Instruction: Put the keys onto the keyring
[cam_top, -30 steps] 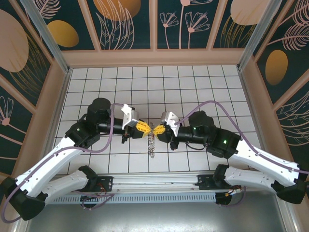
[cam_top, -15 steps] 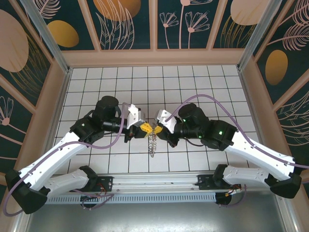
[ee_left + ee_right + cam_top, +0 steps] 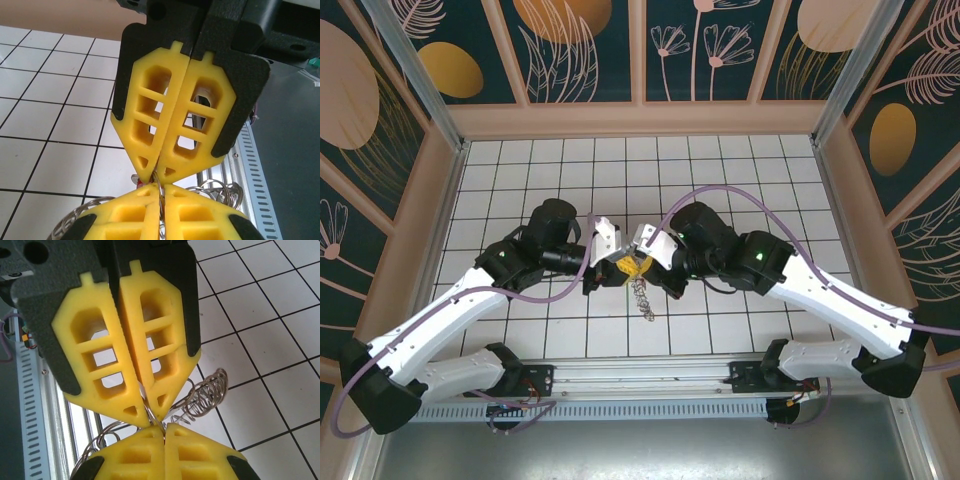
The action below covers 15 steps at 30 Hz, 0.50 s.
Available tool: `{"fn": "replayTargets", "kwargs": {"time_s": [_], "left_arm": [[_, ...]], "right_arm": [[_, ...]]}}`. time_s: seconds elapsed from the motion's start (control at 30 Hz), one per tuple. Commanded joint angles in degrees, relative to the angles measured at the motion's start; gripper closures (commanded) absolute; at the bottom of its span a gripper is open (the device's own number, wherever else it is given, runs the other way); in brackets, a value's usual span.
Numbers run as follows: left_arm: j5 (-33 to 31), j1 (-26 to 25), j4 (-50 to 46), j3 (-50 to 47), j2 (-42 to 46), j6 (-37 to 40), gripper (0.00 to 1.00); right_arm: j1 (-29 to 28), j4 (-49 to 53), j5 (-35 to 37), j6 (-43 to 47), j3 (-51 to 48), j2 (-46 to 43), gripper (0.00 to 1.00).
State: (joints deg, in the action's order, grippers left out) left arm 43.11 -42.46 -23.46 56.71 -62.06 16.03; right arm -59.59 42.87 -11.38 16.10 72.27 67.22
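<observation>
Over the middle of the table (image 3: 520, 170), the left gripper (image 3: 620, 266) and the right gripper (image 3: 642, 264) meet tip to tip, with the keyring (image 3: 642, 297) hanging from between them toward the near edge.

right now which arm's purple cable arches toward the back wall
The right arm's cable; it bows toward the back wall, while the left arm's cable sags toward the near edge.

Grey looped-wire keyring (image 3: 642, 296) dangling; keys (image 3: 142, 183) red sliver at its top.

The left claw (image 3: 619, 266) and right claw (image 3: 642, 262) meet tip to tip over the tiled table (image 3: 750, 180), the keyring (image 3: 642, 297) trailing from their tips.
</observation>
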Motion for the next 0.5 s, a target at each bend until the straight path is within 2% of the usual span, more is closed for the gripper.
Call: {"fn": "replayTargets", "kwargs": {"time_s": [0.0,0.03,0.07,0.27,0.47], "left_arm": [[1.3,-1.0,1.0,1.8,-0.5,1.0,0.93],[1.6,-1.0,1.2,1.8,-0.6,1.0,0.99],[2.1,-1.0,1.5,1.8,-0.4,0.8,1.00],[3.1,-1.0,11.5,-0.7,3.5,-4.9,1.00],[7.2,-1.0,20.2,-3.5,4.8,-10.6,1.00]], "right_arm": [[0.0,-3.1,-0.2,2.1,3.1,1.1,1.00],[0.0,-3.3,-0.2,2.2,2.9,1.1,1.00],[0.0,-3.5,-0.5,2.4,2.8,0.9,1.00],[0.0,-9.4,-3.0,1.3,-3.0,-4.9,1.00],[-0.1,-16.6,-6.6,-1.6,-9.8,-9.6,0.91]]}}
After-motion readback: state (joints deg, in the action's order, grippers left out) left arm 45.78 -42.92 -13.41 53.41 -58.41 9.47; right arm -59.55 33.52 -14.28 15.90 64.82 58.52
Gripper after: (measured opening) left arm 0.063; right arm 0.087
